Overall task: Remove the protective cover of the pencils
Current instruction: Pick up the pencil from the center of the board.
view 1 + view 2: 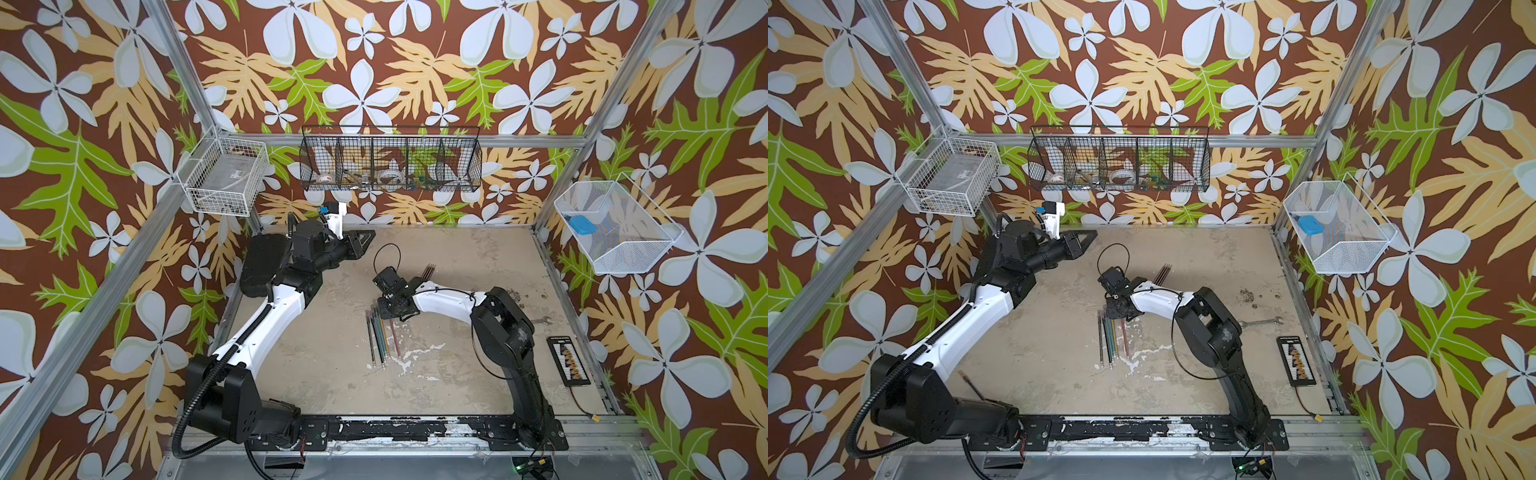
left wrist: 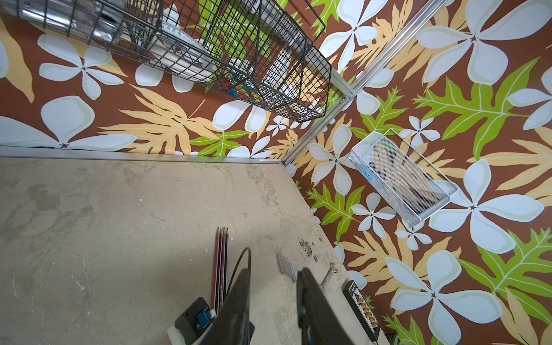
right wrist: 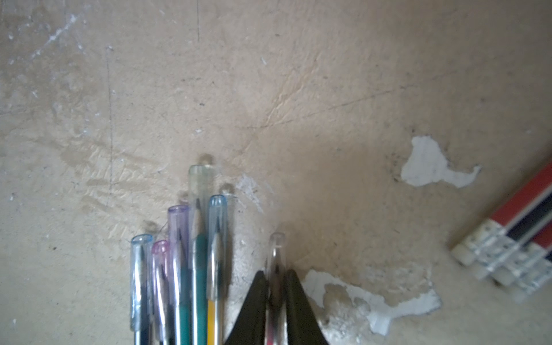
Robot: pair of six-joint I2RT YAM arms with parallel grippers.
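Broadly, the beige table [image 1: 457,365] fills the cell floor, scuffed and with white patches where the surface has flaked. Over it the left arm [image 1: 266,328] reaches toward the back wall, and the left gripper [image 2: 273,277] is held above the table at the back, left of the middle. In its wrist view the two black fingers [image 2: 239,298] stand apart with a clear gap, with nothing between them and nothing touching them.

Opposite, the right arm [image 1: 449,299] bends in over the table's middle, its wrist pointed down at the far ends of the coloured pencils [image 1: 380,336]. These lie flat, side by side, near the middle of the table, with their silvery ends toward the front edge. A second set, the red-and-black pencils [image 1: 428,272], lies further back, apart from the first.

Down at the tips, the right gripper [image 3: 276,273] has its jaws nearly closed. Its two black fingers [image 3: 257,301] press on either side of a clear cap [image 3: 277,248] that covers the point of one pencil. That pencil looks reddish between the fingers and lies just beside the rest.

Next to it, five more pencils carry caps [image 3: 179,221] tinted blue, pink, purple and greenish, with the graphite points showing inside. In the left wrist view a few pale tubes [image 2: 285,265] lie loose on the table; I cannot tell whether they are caps.
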